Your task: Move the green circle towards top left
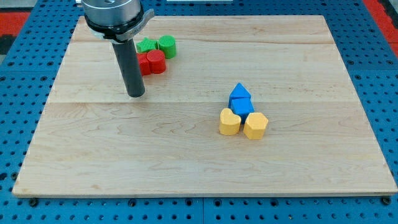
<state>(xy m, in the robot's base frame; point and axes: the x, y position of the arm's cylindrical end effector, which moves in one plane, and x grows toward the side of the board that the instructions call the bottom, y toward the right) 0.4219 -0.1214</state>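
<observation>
Below green circle: my tip

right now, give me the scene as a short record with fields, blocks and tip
tip: my tip rests on the wooden board, below and left of the upper cluster, touching no block
target: green circle, near the view's top, right end of its cluster
neighbours: green star to its left, red circle below it, another red block partly behind the rod
other cluster: blue triangle, blue cube, yellow heart, yellow hexagon, right of centre
</observation>
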